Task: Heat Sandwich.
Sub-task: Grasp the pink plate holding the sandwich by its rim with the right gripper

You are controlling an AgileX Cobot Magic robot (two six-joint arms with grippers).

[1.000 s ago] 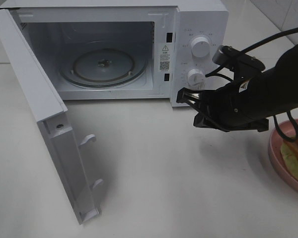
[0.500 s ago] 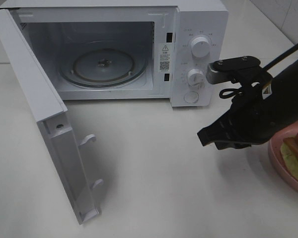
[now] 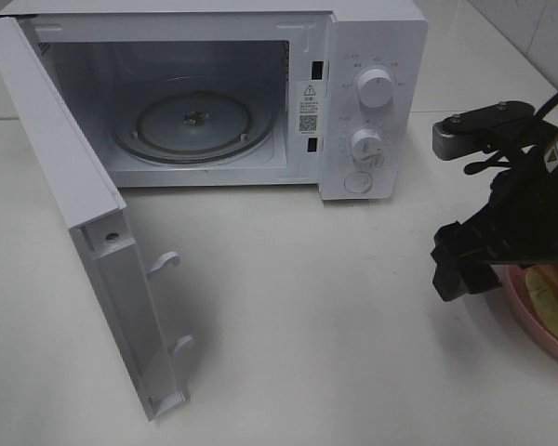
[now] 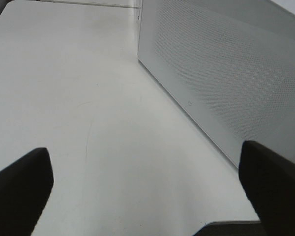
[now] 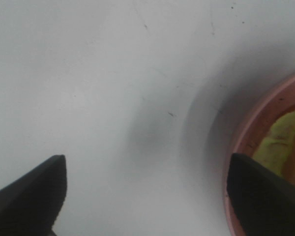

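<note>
Now: sandwich (image 3: 553, 293) sits on the pink plate (image 3: 530, 327) at 4 o'clock of the desk (image 3: 307, 307). Right end effector (image 5: 147, 191) is just beside the rim, fingers spread, empty. Left end effector (image 4: 147, 191) is likewise open. Bread is likely soft and light, with layers prone to sliding. Better to grip the stiff plate rim at its 9 o'clock edge.

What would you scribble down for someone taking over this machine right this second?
Left tool: open, empty, beside the outer face of the microwave door.
Right tool: open, empty, over the table at the rim of the pink plate.
Sandwich: on that plate, at the table's right edge, outside the microwave.
Done: door open, glass turntable bare.
Left: probably grip the plate, set it on the turntable, shut the door, turn the dials.
</note>
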